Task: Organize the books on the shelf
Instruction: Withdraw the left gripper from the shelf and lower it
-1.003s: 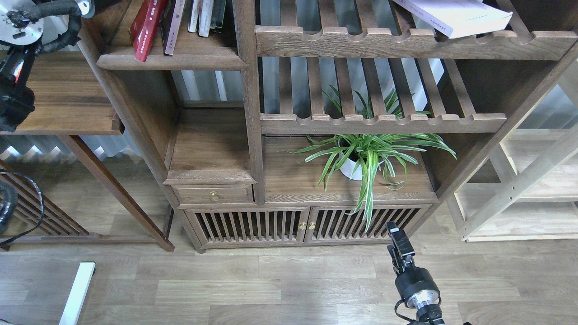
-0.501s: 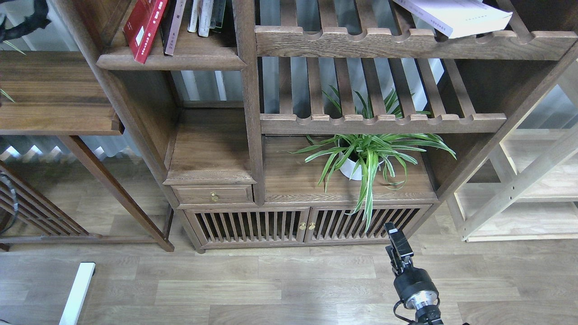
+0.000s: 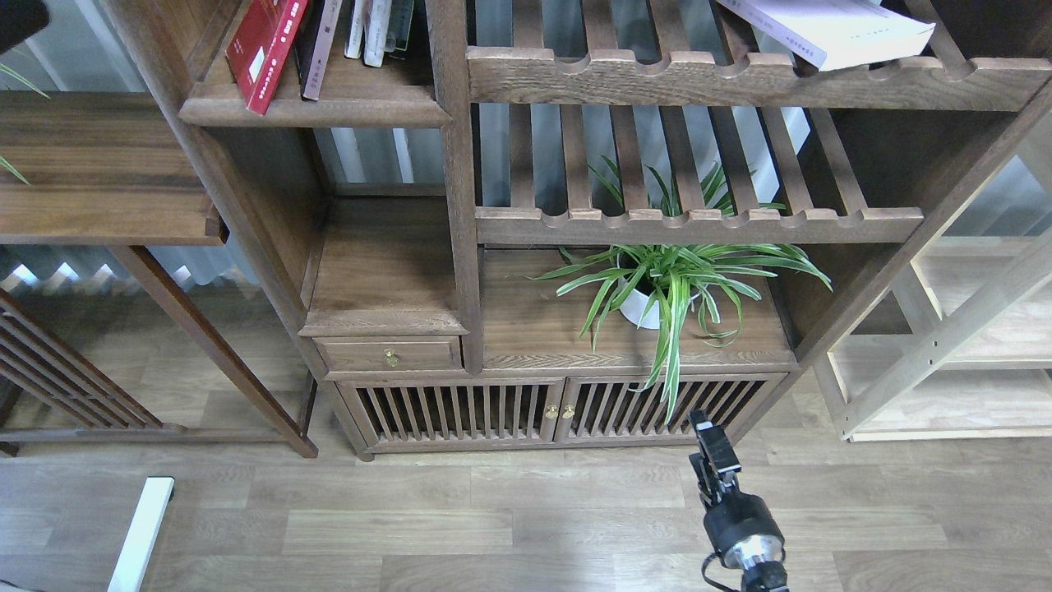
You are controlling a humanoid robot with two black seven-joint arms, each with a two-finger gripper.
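The shelf (image 3: 316, 111) is the dark plank with a moulded front edge at the upper left of the bookcase. On it a red book (image 3: 267, 49) leans to the right against a dark book (image 3: 316, 41), with a few pale books (image 3: 370, 29) upright beside them. A thick white book (image 3: 826, 29) lies flat on the slatted rack at the top right. My right gripper (image 3: 712, 444) hangs low over the floor in front of the cabinet doors, far from the books, seen as one dark slab. Only a dark bit of my left arm (image 3: 18, 20) shows in the top left corner.
A potted spider plant (image 3: 657, 292) stands on the cabinet top under the lower slatted rack (image 3: 699, 224). A dark side table (image 3: 99, 164) is at the left and a pale wooden shelving unit (image 3: 945, 345) at the right. A white bar (image 3: 140, 534) lies on the floor.
My left arm has risen out of the upper left until only a dark corner of it shows. My right gripper has drifted slightly left.
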